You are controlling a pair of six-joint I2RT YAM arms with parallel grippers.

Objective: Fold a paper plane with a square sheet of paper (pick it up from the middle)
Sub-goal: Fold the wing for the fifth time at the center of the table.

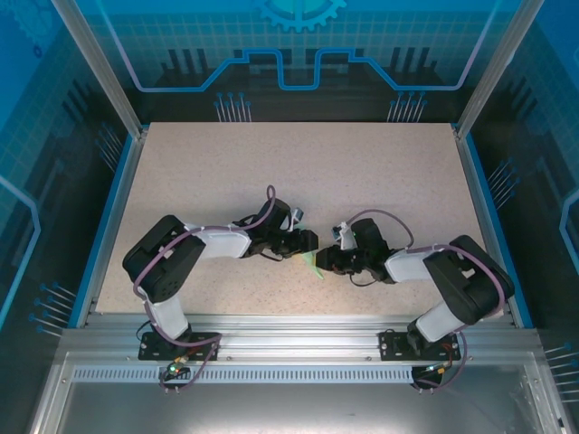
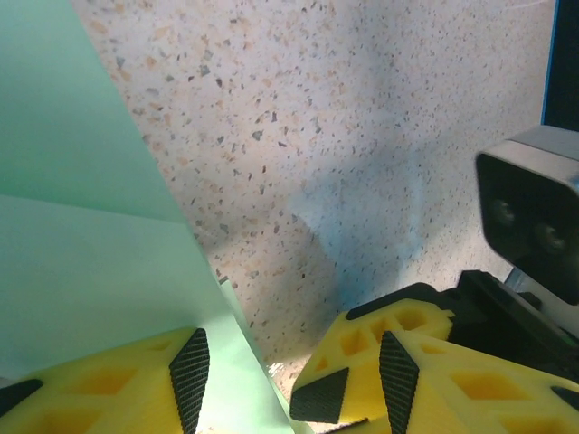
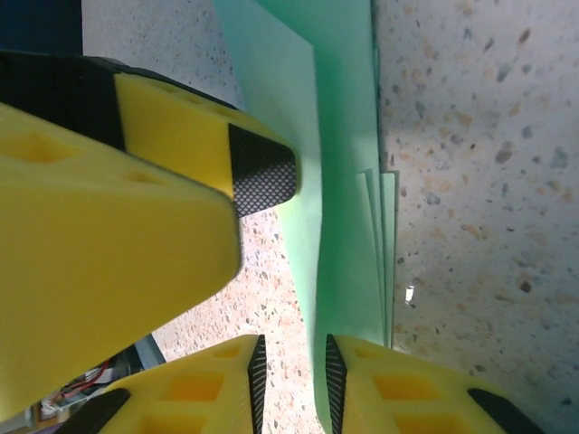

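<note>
The left gripper point(image 2: 294, 375) stood half-open, 1 finger point(image 3: 262, 176) against the paper plane point(image 3: 344, 136) lying on the table point(image 1: 271, 163), probably steadying it; the right gripper point(image 3: 295, 362) straddled its fold, jaws narrowly parted, perhaps to press the crease.

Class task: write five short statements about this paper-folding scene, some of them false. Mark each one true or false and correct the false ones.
1. The paper is pale green. True.
2. The paper lies as a flat, unfolded square. False: it is folded, with layered edges showing in the right wrist view.
3. The left gripper and right gripper are close together at the paper. True.
4. The table is plain white. False: it is beige and speckled.
5. The left gripper's jaws are clamped shut. False: they stand apart.
</note>
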